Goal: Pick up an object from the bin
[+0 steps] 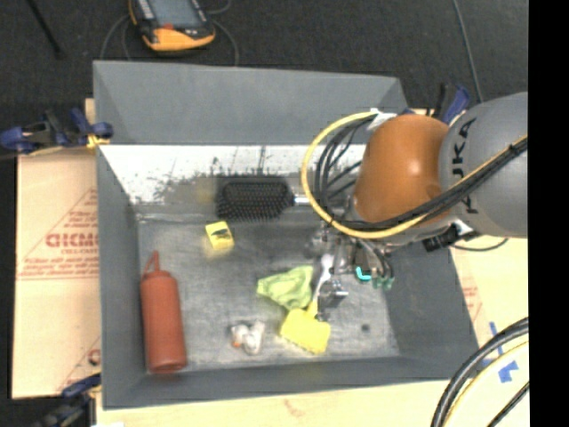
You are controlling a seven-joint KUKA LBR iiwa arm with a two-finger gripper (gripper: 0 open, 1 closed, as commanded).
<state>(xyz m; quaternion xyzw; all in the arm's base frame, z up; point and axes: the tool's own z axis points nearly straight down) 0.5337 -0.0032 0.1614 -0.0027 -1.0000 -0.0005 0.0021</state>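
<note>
orange wrist cover (400,167) topmost, arm in from 3 o'clk | gripper (323,302) low, R of bin ctr; open/closed: can't tell | yellow sponge (305,333) just at its 7 o'clk, contact unclear, long axis ~10–4 | green cloth (286,286) beside at 9 | bin floor (382,327) flat, bare at 3–5; red bottle (164,314) well apart at 9

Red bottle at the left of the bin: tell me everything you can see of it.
The red bottle looks like a plastic squeeze bottle, red all over, with a rounded body narrowing to a slim pointed nozzle. It lies on its side on the bin floor, close along the left wall, nozzle toward the back wall. Nothing lies on it; the small white thing to its right is clear of it.
</note>
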